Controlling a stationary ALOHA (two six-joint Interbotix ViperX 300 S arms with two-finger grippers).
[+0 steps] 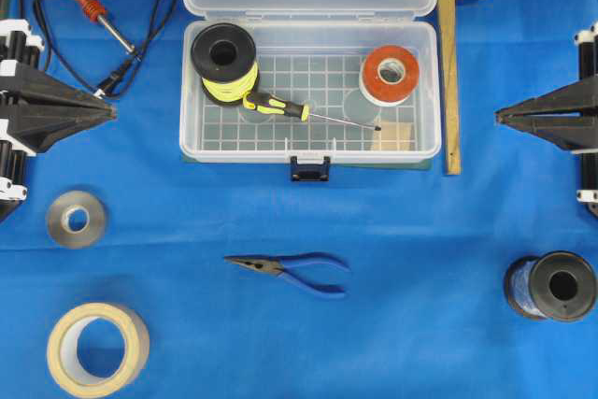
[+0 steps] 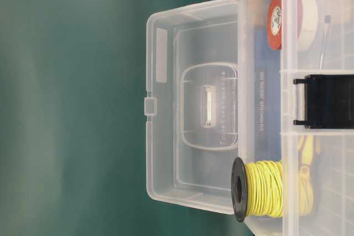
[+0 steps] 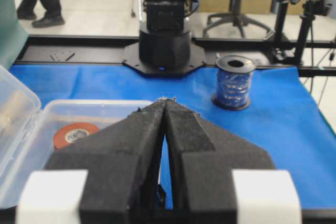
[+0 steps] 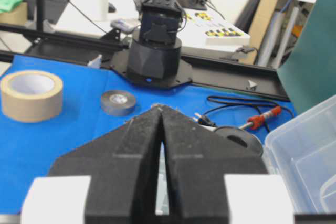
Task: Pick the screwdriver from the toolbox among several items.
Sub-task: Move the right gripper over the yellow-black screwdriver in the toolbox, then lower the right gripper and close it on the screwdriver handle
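Note:
The clear toolbox [image 1: 425, 91] stands open at the back middle, its dark blue latch [image 1: 309, 168] toward the front. The screwdriver [image 1: 276, 106] with its yellow-and-black handle lies on the gridded floor, its shaft pointing right toward the tan wooden block [image 1: 392, 137]. The black spool of yellow wire [image 1: 224, 61] sits at the box's left and touches the handle. The orange-and-white tape roll [image 1: 389, 73] is at the right. My left gripper [image 1: 110, 112] is shut and empty, left of the box. My right gripper [image 1: 499, 117] is shut and empty, right of the box.
An orange-handled soldering iron [image 1: 82, 2] with a black cord lies at the back left. A grey tape roll [image 1: 76, 219] and a tan tape roll [image 1: 97, 348] sit front left. Blue-handled pliers [image 1: 299, 271] lie front middle. A blue-wire spool [image 1: 553, 285] stands front right. A wooden mallet [image 1: 450, 63] lies beside the box.

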